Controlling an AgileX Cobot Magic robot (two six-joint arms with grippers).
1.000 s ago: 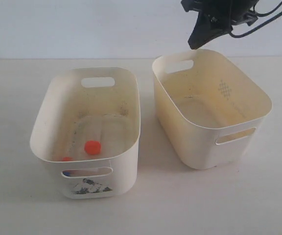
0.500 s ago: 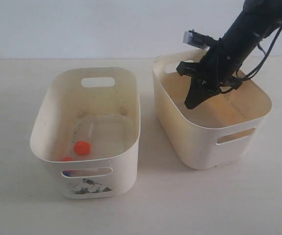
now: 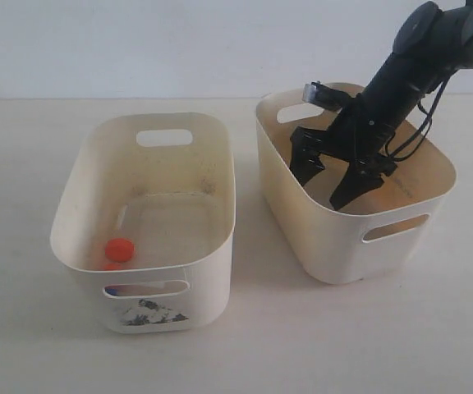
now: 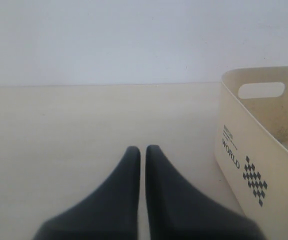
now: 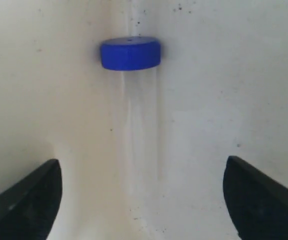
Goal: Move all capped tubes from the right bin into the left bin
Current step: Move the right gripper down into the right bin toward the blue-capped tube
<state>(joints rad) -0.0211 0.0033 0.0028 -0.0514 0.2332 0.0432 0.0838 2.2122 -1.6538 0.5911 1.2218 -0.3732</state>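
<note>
My right gripper (image 3: 321, 194) hangs inside the right bin (image 3: 290, 205), fingers spread wide with nothing between them. The wrist view shows a blue-capped tube (image 5: 134, 115) lying flat on that bin's floor, centred in the gap between my fingertips, its blue cap (image 5: 130, 53) at the end beyond them. I judge this to be the approach just ahead of the pinch. To do it well I should come straight down until the tips are almost on the floor, then close slowly across the clear barrel just under the cap. The cap's lip would then stop the tube sliding out. The plastic looks slick and round, so a one-sided touch could roll it away. Once it is held, I should lift above the right bin's rim before crossing to the left bin (image 3: 93, 185) just beside it, where an orange-capped tube (image 3: 119, 249) already lies. My left gripper (image 4: 140, 150) is clenched on nothing, well apart from the right bin.
</note>
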